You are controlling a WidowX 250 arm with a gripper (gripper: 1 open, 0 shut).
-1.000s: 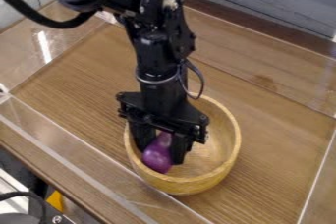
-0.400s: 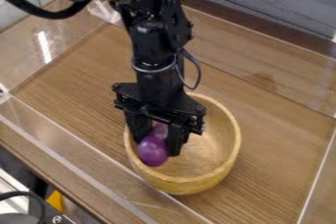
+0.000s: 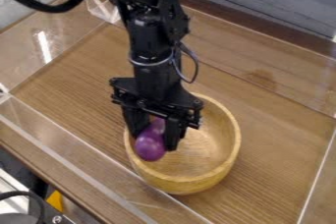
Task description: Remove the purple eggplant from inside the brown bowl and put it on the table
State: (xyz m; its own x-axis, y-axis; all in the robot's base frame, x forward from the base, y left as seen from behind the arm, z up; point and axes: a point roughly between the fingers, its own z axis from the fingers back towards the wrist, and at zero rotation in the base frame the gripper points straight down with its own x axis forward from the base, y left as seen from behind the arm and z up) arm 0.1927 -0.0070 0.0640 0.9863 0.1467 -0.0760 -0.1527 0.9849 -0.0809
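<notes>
The round light-brown wooden bowl (image 3: pixel 210 159) sits on the wood-grain table (image 3: pixel 92 81) near the front. My black gripper (image 3: pixel 153 141) hangs over the bowl's left rim, shut on the purple eggplant (image 3: pixel 151 146). The glossy eggplant is lifted to about rim height, its fat end pointing down, and its upper part is hidden between the fingers. The arm rises straight up from the gripper toward the top of the view.
Clear acrylic walls (image 3: pixel 79 184) border the table at the front and left. A further wall edge (image 3: pixel 262 22) runs along the back. Bare tabletop lies left of the bowl and behind it.
The gripper has risen and shifted slightly left with the eggplant, bringing it from deeper inside the bowl up to its left rim.
</notes>
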